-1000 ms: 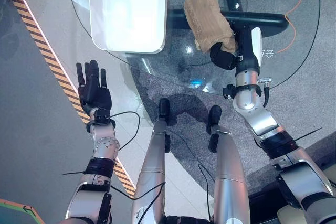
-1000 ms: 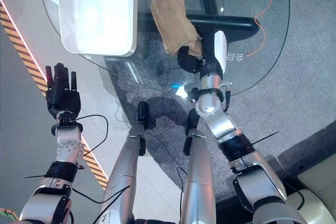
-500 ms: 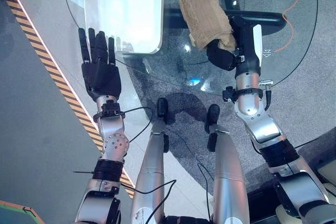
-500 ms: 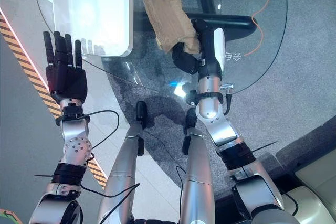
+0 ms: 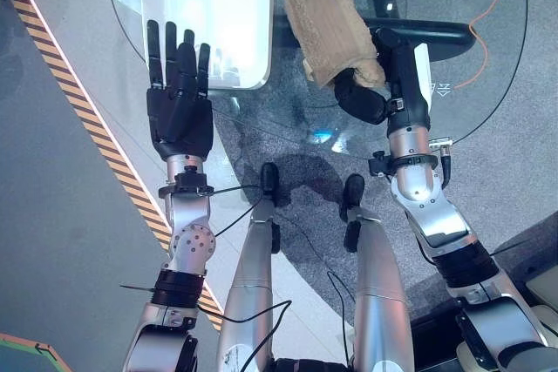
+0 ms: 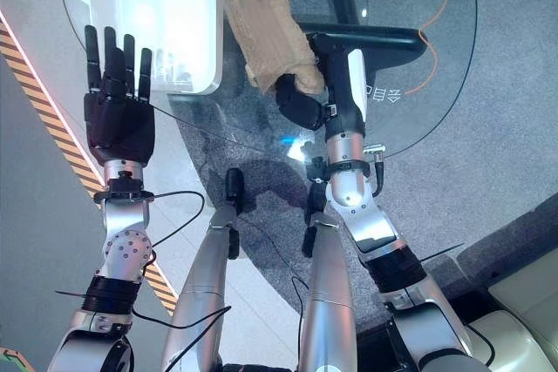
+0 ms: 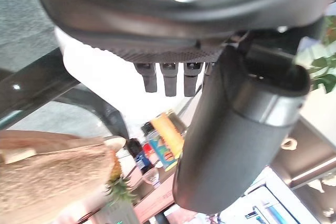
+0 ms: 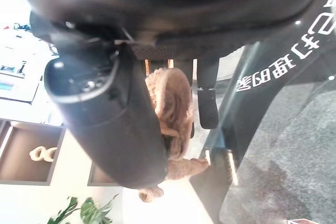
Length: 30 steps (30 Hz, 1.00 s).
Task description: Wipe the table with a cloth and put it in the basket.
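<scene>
A round glass table [image 5: 488,84] on a dark frame carries a white tray-like basket [image 5: 218,6], with a tan cloth [image 5: 327,15] held in the air beside it.

A round glass worktop [image 5: 488,84] stands over grey carpet [image 5: 514,163]. Pale floor [image 5: 52,241] carries a yellow-black striped tape line [image 5: 87,111]. An orange cable [image 5: 488,6] curls beneath the glass.

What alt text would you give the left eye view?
The right hand grips one end of a tan cloth held above a round glass table. The left hand hovers open at the table's near edge, fingers straight, beside a white tray.
</scene>
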{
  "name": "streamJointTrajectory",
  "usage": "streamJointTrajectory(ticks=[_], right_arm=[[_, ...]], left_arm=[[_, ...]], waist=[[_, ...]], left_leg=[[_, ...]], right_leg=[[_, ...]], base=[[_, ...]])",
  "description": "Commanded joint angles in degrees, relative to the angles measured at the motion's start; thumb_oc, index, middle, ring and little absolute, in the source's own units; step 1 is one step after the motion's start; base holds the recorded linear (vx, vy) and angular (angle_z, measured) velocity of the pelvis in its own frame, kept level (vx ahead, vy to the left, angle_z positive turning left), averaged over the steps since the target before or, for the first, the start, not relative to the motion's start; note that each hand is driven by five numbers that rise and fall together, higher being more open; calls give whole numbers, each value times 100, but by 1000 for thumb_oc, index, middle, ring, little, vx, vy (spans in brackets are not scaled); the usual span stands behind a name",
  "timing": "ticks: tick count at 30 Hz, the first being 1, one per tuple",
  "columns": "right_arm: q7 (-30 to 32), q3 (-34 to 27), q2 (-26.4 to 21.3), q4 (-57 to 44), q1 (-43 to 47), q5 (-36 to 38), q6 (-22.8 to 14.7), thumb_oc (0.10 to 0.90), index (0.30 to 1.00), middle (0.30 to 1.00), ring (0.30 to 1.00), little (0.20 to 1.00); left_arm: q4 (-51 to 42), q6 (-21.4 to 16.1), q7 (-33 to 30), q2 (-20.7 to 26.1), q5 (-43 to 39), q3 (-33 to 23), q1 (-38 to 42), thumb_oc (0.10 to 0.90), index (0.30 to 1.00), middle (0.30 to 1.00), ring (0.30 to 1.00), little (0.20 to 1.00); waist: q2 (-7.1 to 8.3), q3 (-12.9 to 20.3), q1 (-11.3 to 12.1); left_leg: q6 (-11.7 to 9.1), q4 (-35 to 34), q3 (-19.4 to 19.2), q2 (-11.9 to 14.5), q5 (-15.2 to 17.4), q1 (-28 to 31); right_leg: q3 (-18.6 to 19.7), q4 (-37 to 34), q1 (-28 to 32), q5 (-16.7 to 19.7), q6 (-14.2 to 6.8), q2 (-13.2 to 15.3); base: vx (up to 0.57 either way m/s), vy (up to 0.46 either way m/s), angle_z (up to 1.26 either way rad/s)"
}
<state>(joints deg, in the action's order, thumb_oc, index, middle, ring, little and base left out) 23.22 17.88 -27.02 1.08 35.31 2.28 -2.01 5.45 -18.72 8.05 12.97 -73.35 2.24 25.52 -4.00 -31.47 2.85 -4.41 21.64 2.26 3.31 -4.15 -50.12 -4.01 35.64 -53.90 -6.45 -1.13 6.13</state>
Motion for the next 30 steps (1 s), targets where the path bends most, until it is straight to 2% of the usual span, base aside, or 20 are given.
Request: streamJointTrajectory(ticks=[1, 5, 12, 30], right_arm=[[-50, -290, 167, -1538, 469, 24, -1026, 100, 300, 300, 300, 200], [-99, -233, 116, -1560, 556, 113, -1095, 100, 300, 300, 300, 200], [-163, -161, 93, -1530, 728, 232, -1112, 100, 300, 300, 300, 200], [-234, 168, 223, -1312, 1361, 321, -951, 100, 300, 300, 300, 200]], left_arm=[[-868, -2, 358, 514, 451, 8, 285, 800, 900, 900, 900, 900], [-889, 166, 287, 591, 419, 133, 428, 800, 900, 900, 900, 900], [-787, 251, 348, 585, 356, 296, 714, 800, 900, 900, 900, 900], [-301, 560, 88, 445, 214, 661, 1789, 800, 900, 900, 900, 900]], waist=[[94, 167, -62], [114, 167, -82], [155, 167, -125], [208, 167, -261]], left_leg=[[427, 421, -223, -271, 401, 3], [421, 411, -231, -262, 390, 2], [407, 406, -229, -250, 372, 15], [345, 312, -280, -244, 348, 89]], right_leg=[[-299, -331, 188, 322, -157, 5], [-291, -351, 198, 326, -161, -8], [-277, -354, 205, 338, -165, -37], [-198, -522, 265, 393, -209, -55]], base=[[0, 0, 0], [0, 0, 0], [0, 0, 0], [0, 0, 0]])
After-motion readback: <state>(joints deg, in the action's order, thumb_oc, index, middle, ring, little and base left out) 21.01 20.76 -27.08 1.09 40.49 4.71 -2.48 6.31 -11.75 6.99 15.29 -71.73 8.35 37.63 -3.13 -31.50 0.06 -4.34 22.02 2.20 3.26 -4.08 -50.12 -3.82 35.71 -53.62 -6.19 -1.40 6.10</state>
